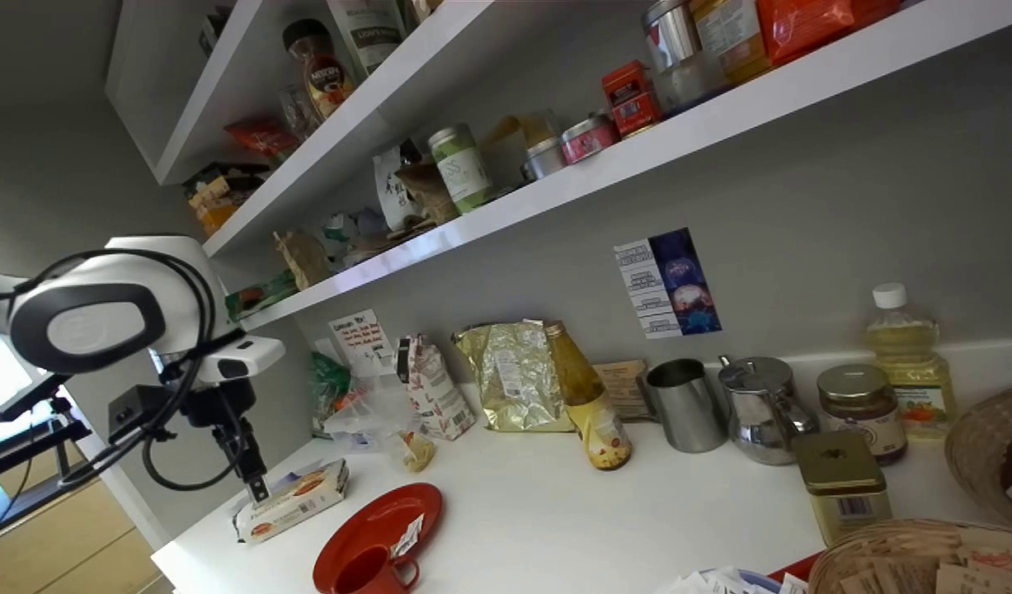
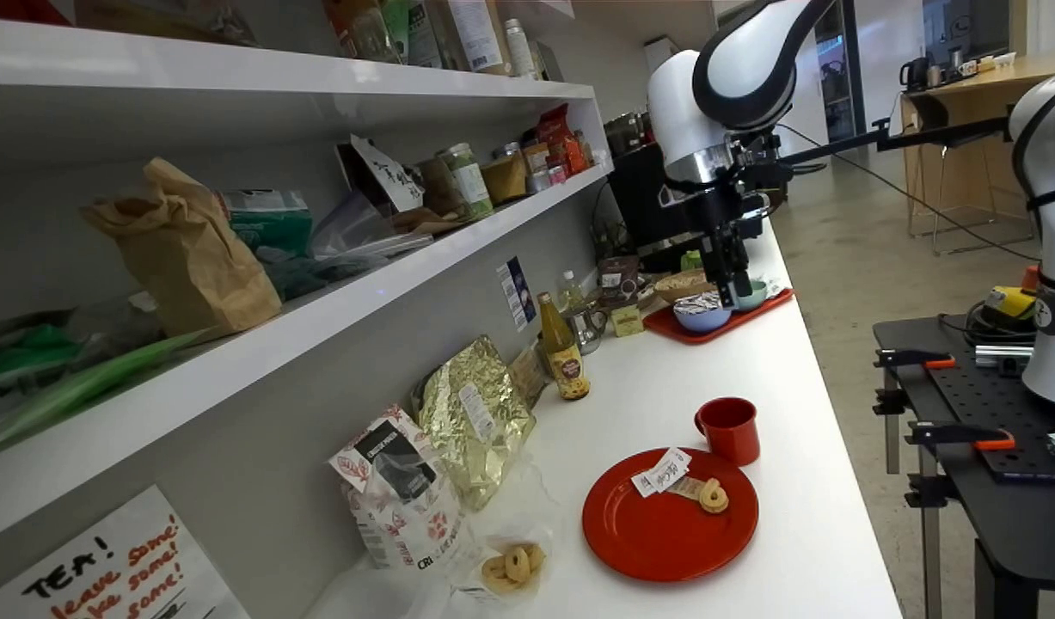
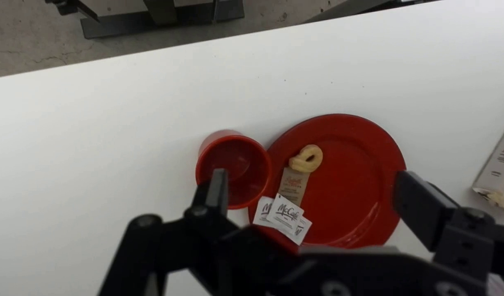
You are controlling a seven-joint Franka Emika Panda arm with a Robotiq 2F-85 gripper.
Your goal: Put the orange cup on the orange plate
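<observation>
The orange cup [image 2: 733,437] stands upright on the white table beside the orange plate [image 2: 647,546]. Both also show in an exterior view, the cup [image 1: 372,576] cut by the bottom edge and the plate [image 1: 382,516] behind it. In the wrist view the cup [image 3: 245,181] overlaps the edge of the plate [image 3: 358,164]; I cannot tell whether they touch. The cup's handle is hidden there. My gripper [image 3: 311,183] is open and empty above them, its left finger in front of the cup and its right finger over the plate's right edge. It also shows in both exterior views [image 1: 258,488] [image 2: 738,297].
On the plate lie white packets [image 3: 284,213] and a ring-shaped biscuit [image 3: 307,159]. A gold bag [image 1: 514,375], a bottle [image 1: 592,408] and metal jugs [image 1: 687,404] stand along the wall. A shelf [image 1: 473,223] overhangs the table. A long packet [image 1: 299,502] lies beyond the plate.
</observation>
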